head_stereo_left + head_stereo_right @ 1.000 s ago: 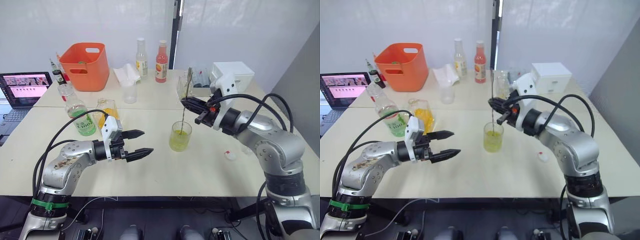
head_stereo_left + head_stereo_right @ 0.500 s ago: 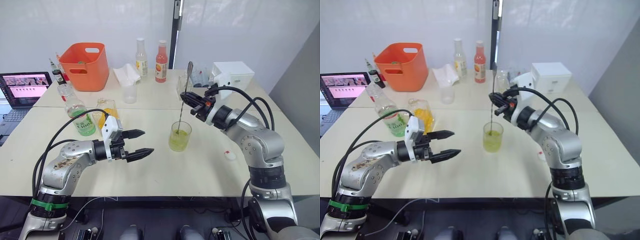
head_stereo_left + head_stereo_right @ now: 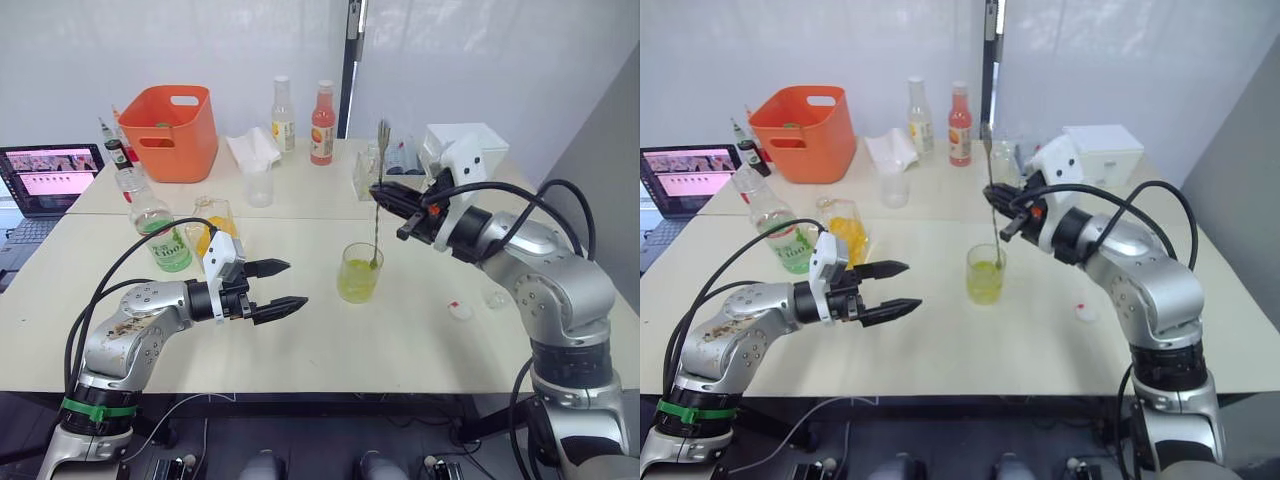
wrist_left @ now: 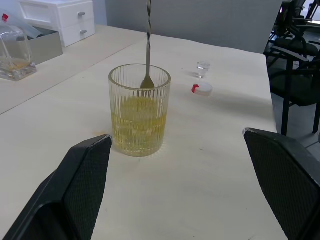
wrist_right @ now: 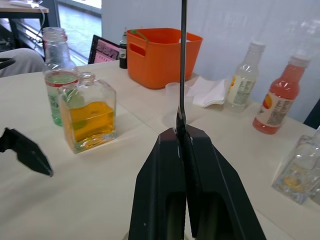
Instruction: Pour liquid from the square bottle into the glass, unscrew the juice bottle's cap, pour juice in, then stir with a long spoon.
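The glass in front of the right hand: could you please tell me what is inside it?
The glass holds yellow-green liquid in its lower half, and the long spoon's bowl hangs inside near the rim, above the liquid, held by the right hand.

Bright, even light fills the room, with daylight glowing through the frosted panels behind the counter [image 3: 330, 330]. Shadows stay faint and soft. The left end effector's fingers [image 4: 82, 185] look blurred and dark up close.
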Available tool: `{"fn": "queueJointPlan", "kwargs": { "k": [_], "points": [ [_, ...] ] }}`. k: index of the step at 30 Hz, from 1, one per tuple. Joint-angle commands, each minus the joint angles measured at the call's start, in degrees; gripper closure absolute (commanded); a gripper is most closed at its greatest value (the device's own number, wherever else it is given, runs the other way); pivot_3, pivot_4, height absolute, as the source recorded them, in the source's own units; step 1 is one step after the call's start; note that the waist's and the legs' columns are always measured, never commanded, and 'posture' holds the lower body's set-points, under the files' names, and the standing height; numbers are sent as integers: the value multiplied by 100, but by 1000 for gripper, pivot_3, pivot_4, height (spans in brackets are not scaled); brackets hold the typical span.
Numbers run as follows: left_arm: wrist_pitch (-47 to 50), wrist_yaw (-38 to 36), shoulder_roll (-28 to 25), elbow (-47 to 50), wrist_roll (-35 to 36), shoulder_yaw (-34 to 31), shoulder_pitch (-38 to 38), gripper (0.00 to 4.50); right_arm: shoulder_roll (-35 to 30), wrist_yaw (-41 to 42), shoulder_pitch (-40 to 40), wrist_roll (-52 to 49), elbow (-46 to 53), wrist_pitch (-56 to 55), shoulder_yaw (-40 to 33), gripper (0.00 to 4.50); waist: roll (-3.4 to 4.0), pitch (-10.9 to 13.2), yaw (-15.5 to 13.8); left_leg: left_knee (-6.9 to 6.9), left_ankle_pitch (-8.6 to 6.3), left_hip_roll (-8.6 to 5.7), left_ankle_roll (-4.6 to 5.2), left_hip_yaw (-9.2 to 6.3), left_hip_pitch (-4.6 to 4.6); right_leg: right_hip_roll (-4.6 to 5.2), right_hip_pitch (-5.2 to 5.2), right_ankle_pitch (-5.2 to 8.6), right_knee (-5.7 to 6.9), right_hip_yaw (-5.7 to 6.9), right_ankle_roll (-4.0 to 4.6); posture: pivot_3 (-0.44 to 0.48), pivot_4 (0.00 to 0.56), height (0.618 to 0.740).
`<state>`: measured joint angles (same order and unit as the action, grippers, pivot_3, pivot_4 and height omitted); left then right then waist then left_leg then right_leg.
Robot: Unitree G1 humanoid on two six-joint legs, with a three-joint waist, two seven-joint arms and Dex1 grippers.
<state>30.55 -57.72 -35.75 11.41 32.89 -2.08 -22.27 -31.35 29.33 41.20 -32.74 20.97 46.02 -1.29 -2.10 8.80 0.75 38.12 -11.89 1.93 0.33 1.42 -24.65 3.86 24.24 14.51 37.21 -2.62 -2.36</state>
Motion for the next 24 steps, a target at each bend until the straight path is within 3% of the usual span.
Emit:
{"fn": "queueJointPlan", "kwargs": {
  "k": [1,7,14,24],
  "points": [
    [-13,-19,-62,139,78,-98,-97,55,200,-103,80,-157,273,119,-44,4500,0,0,3,0,0,0,0,0,0,-1,0,0,0,0,0,0,150,715],
    [-3,62,-11,128,69,-91,-122,55,847,-273,375,13,-304,-232,-74,4500,0,0,9,0,0,1,0,0,0,-2,1,0,1,0,0,0,150,715],
    [-36,78,-22,167,79,-114,-23,55,905,-194,541,496,-1169,-969,-150,4500,0,0,-5,0,0,-3,0,1,-2,2,1,0,0,1,0,0,150,715],
    [34,110,-52,296,141,-161,60,55,233,282,145,210,-218,-217,-34,4500,1,0,-1,0,0,0,0,0,0,0,1,0,0,1,0,0,150,715]
  ]
}}
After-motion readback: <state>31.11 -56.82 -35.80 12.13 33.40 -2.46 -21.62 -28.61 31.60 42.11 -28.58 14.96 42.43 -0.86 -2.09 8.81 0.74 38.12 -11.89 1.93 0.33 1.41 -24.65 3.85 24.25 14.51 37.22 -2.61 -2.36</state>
